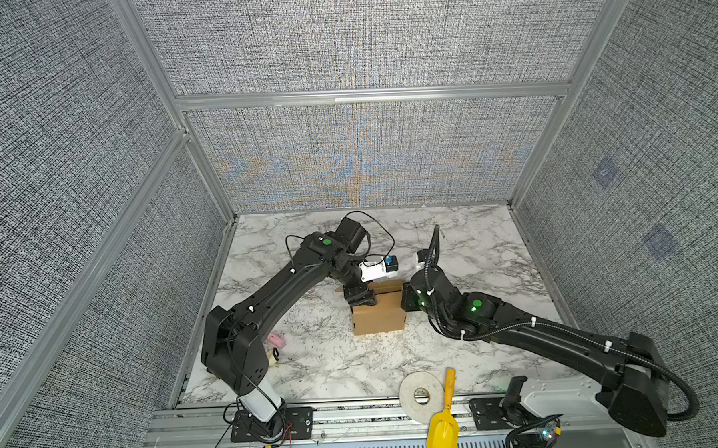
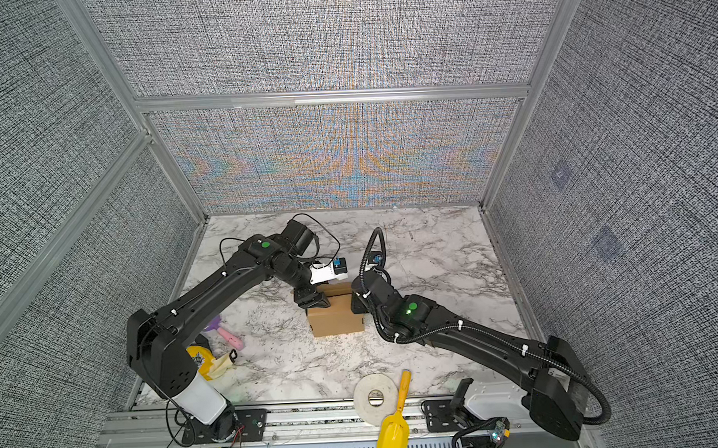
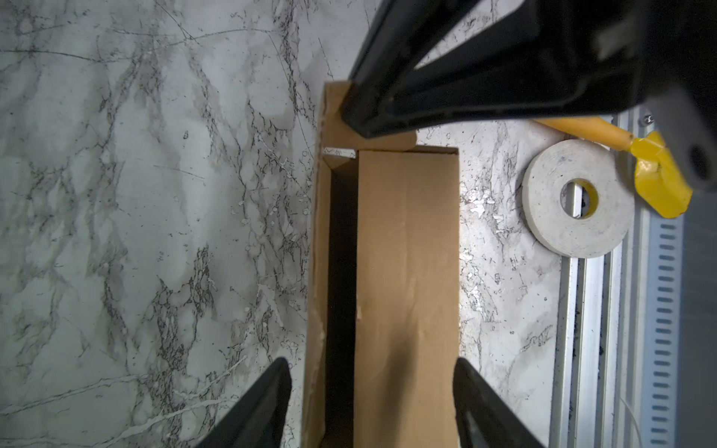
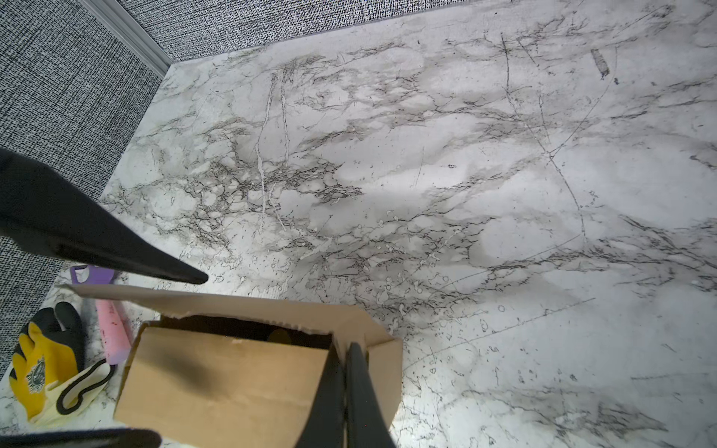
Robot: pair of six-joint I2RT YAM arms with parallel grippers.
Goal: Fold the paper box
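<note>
Left wrist view, paper box inside spread left hand, perhaps untouched

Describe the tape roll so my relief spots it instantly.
Look to the near edge of the white marble-pattern table, right of centre, by the aluminium rail. The flat white tape roll lies there, partly over the rail; unlike the yellow plastic scoop beside it, it is a round ring with a hole.

Closed in on three sides by grey woven wall panels, held in silver metal framing. Floored with a white counter veined in grey and black like marble. Edged along the near side by slotted metal rails. Evenly lit, with coloured shimmer across the lower back panel.
</note>
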